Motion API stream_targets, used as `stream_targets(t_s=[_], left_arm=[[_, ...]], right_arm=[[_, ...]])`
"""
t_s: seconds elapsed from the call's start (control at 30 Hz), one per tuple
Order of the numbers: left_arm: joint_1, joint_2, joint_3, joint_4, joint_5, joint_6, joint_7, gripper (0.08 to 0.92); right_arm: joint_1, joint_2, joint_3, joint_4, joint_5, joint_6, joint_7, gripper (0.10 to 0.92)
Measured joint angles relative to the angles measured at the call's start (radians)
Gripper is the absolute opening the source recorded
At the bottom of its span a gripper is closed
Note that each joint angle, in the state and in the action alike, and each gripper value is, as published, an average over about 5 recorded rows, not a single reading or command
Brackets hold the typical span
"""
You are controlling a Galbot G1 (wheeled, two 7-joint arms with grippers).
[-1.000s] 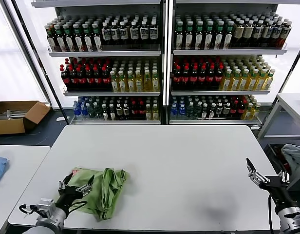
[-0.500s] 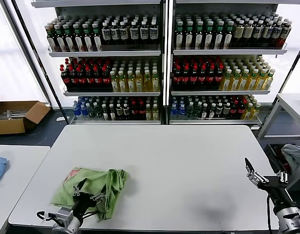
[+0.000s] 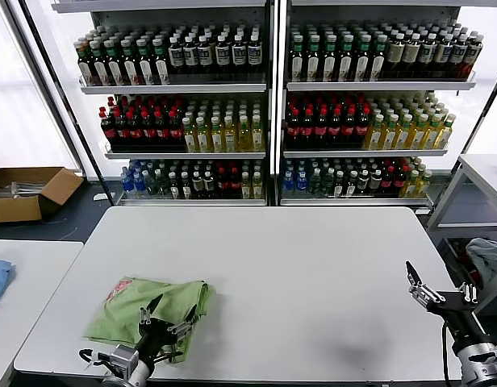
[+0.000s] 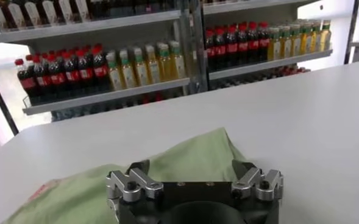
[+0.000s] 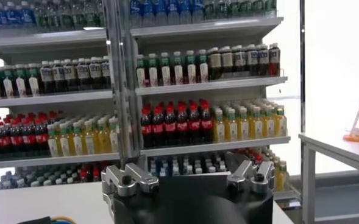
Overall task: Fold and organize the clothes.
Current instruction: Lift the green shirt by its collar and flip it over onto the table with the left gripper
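left gripper (image 3: 164, 320) splayed open over the folded green shirt (image 3: 144, 310), holding nothing, probably lined up to pinch it; right gripper (image 3: 423, 292) parked open at the table (image 3: 313, 266) edge.

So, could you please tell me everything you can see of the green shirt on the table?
The green shirt is light green, soft-looking fabric, lying in a loosely folded, rumpled bundle on the white table near its front left corner. A red-and-white print shows at its far left corner. The left tool, open, sits at the shirt's near edge; whether it touches is unclear. The right tool, open, waits far off at the table's right edge.
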Motion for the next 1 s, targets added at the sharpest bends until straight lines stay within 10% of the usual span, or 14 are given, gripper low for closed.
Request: stream_targets(t_s=[1.0], left_arm=[[0.013,-0.007,-0.045,0.016,-0.242,0.134,-0.014,0.823]], right_arm=[[0.005,0.010,-0.027,-0.010,-0.010,0.000,-0.001,0.823]])
